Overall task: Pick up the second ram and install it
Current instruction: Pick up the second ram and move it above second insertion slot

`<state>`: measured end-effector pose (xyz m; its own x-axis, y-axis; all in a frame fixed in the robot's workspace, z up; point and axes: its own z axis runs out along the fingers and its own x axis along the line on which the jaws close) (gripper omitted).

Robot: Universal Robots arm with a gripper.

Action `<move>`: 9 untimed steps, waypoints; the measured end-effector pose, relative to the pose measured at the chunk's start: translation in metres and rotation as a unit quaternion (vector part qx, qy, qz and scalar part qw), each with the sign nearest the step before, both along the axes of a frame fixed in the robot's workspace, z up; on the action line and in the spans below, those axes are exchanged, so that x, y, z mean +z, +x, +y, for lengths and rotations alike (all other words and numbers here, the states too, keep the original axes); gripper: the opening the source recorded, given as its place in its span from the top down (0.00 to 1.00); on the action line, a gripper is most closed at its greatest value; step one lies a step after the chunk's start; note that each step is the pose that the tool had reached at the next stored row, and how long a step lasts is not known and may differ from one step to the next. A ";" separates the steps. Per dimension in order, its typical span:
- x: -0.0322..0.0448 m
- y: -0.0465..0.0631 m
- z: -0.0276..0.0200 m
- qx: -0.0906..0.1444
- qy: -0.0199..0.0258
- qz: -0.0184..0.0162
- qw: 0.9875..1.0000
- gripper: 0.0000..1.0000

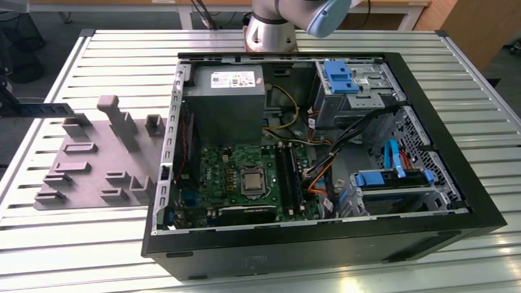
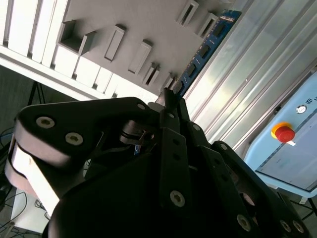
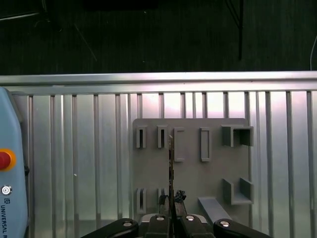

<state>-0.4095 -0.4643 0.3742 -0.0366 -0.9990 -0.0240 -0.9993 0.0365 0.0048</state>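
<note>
In the exterior view the open computer case (image 1: 326, 244) sits mid tabletop (image 1: 97, 244). The fixture plate (image 1: 110, 160) lies at the exterior view's left, bare tabletop around it. In the second wrist view the hand (image 2: 168, 98) is clenched on the second ram (image 2: 205, 49), alongside the plate's edge. In the first wrist view the second ram (image 3: 171, 163) shows edge-on over the plate.

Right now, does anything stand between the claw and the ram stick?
Nothing visible does. In the second wrist view the claw is closed on one end of the ram stick, with the gray holder plate behind it.
</note>
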 end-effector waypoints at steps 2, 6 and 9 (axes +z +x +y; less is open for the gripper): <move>0.0018 0.000 0.0000 0.000 0.000 0.000 1.000 0.86; 0.0061 0.000 0.0000 0.000 0.000 0.000 1.000 0.86; 0.0096 0.000 0.0000 0.000 0.000 0.000 1.000 0.86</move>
<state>-0.4095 -0.4643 0.3838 -0.0366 -0.9990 -0.0239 -0.9993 0.0365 0.0050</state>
